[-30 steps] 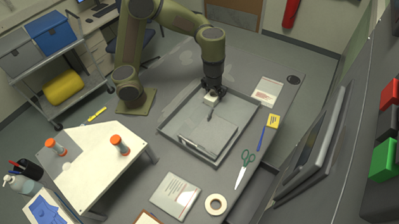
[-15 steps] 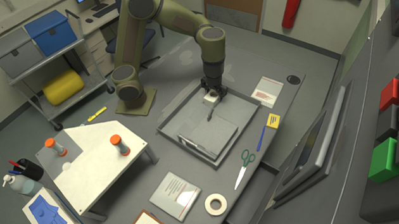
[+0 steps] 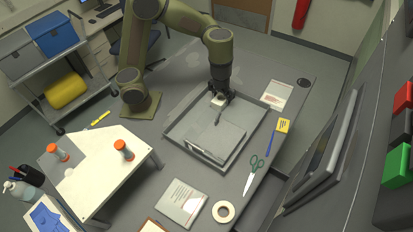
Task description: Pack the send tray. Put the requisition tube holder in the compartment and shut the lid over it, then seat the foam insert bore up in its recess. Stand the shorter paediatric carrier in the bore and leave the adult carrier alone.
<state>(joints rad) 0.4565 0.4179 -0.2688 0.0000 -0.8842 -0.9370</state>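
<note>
The white foam insert (image 3: 218,103) sits in the far corner of the grey send tray (image 3: 216,128), its round bore facing up. My gripper (image 3: 220,96) stands right over it, open and holding nothing. In the tray's near half a flat grey lid (image 3: 218,140) lies closed over the compartment, and the tube holder is hidden beneath it. Two orange-capped carriers stand on the white side table at the left: one (image 3: 57,152) on a grey mat near the left edge and one (image 3: 124,150) further right.
The white side table (image 3: 95,170) stands left of the tray. On the desk near the tray lie scissors (image 3: 253,174), a blue pen (image 3: 269,143), a yellow note (image 3: 282,125), a tape roll (image 3: 223,211) and papers (image 3: 181,203).
</note>
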